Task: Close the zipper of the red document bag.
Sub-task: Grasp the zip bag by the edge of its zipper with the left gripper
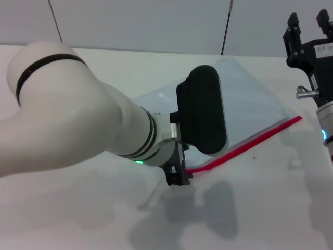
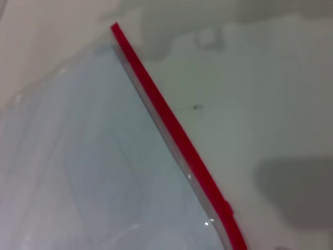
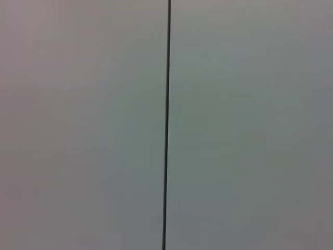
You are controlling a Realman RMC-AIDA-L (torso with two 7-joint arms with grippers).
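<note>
Zipper [image 1: 250, 141] was seen along the near edge of the red document bag [image 1: 250, 99], laid flat mid-table [image 1: 260, 208]. Left gripper [image 1: 178, 177] was lowered at its end, jaw state untellable; right gripper [image 1: 307, 26] was raised by the right edge, jaws parted, empty.

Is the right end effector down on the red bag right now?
No: the right end effector is raised beside the red document bag, fingers pointing up, clear of its red zipper strip.

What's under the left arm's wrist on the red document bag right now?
The red document bag lies flat on the white table; its zipper runs under the wrist. The left tool covers that zipper end, so any slider is hidden.
</note>
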